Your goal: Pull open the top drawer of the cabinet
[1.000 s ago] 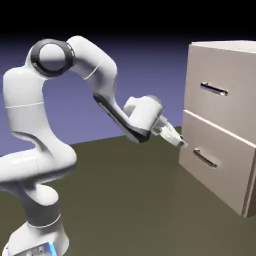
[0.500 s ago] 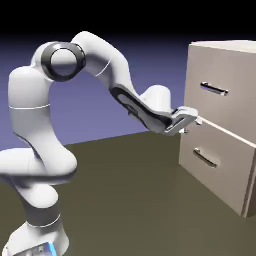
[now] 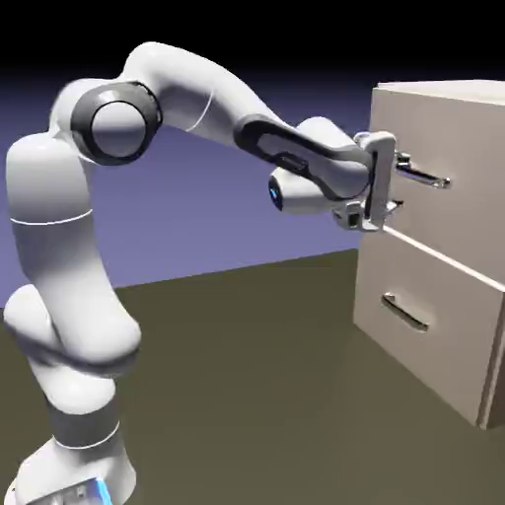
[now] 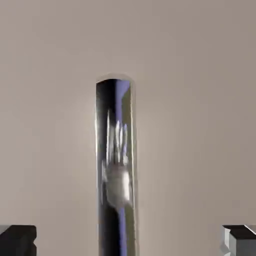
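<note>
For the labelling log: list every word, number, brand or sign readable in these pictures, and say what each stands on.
None: no text is readable anywhere. The cabinet, the top drawer, its silver bar handle and the white arm carry no writing.

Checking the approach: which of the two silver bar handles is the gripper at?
The upper silver bar handle, on the beige top drawer; the open gripper is level with it, above the lower handle.

Matt beige top drawer [image 3: 449, 148], mirror-glossy metal handle [image 4: 115, 170]
</note>
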